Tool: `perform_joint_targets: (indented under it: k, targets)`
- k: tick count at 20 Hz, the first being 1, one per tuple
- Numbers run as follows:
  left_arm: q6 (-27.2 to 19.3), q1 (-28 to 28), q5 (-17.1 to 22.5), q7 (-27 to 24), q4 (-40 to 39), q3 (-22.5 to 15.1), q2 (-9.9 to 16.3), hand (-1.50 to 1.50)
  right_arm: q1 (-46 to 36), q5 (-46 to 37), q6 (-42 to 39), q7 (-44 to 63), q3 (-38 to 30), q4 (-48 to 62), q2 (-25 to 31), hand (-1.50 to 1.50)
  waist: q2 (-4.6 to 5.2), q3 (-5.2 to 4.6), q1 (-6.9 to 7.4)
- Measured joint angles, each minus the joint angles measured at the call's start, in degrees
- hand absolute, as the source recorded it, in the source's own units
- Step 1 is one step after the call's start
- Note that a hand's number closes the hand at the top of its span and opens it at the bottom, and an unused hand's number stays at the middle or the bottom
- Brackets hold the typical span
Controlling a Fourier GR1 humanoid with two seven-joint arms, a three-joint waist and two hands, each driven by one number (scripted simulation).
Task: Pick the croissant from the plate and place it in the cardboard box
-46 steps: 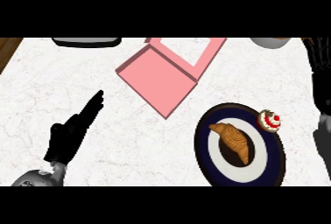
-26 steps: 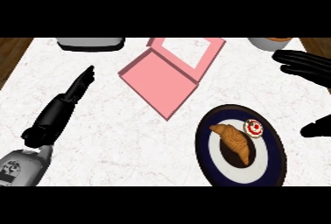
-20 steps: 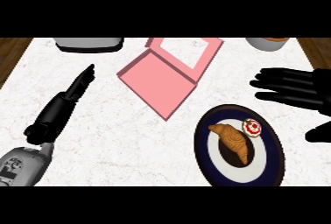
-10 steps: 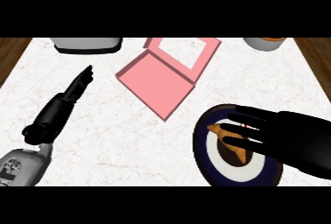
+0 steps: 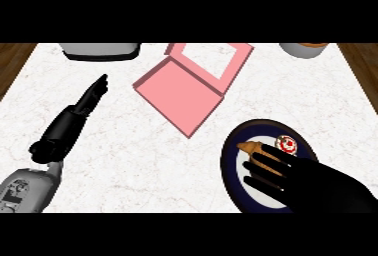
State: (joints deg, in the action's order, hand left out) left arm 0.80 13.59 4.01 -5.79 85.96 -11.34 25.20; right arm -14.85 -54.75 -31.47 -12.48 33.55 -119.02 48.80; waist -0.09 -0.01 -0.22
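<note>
A brown croissant (image 5: 253,149) lies on a dark-rimmed white plate (image 5: 229,159) at the lower right of the counter. My right hand (image 5: 317,187) comes in from the lower right corner and lies over the plate with its fingers (image 5: 267,171) spread across the croissant's near half, hiding it; only the far tip shows. The hand is open. A pink box (image 5: 181,95) lies open at the centre, its lid (image 5: 214,59) folded back. My left hand (image 5: 77,117) rests at the left, open, with straight fingers pointing away.
A small red and white cake (image 5: 286,144) sits on the plate just beyond my right hand. A grey appliance (image 5: 100,50) stands at the back left and a round pot (image 5: 303,49) at the back right. Wooden floor shows past both counter sides.
My right hand has swung in from the right edge and come down over the plate, covering most of the croissant. The left hand has stayed where it was for the last second.
</note>
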Motion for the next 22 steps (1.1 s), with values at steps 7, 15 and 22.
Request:
perform_joint_targets:
  k: [7,15,22]
  targets:
    - [2.1,-1.0,-1.5,0.7,1.3,2.1,-1.2,0.0,2.6,-8.7,0.5,0.8,1.3,2.3,-4.5,-1.5,0.04,0.01,0.21]
    - [4.0,-0.7,-3.9,1.6,1.5,4.1,-3.8,0.0,3.7,-17.0,3.7,-1.6,0.8,7.0,-10.1,-1.5,0.07,0.02,0.25]
    - [5.8,-0.9,-5.4,1.8,2.1,5.8,-5.3,0.0,3.8,-24.2,6.8,-2.7,0.9,13.4,-14.7,-1.5,0.08,0.02,0.31]
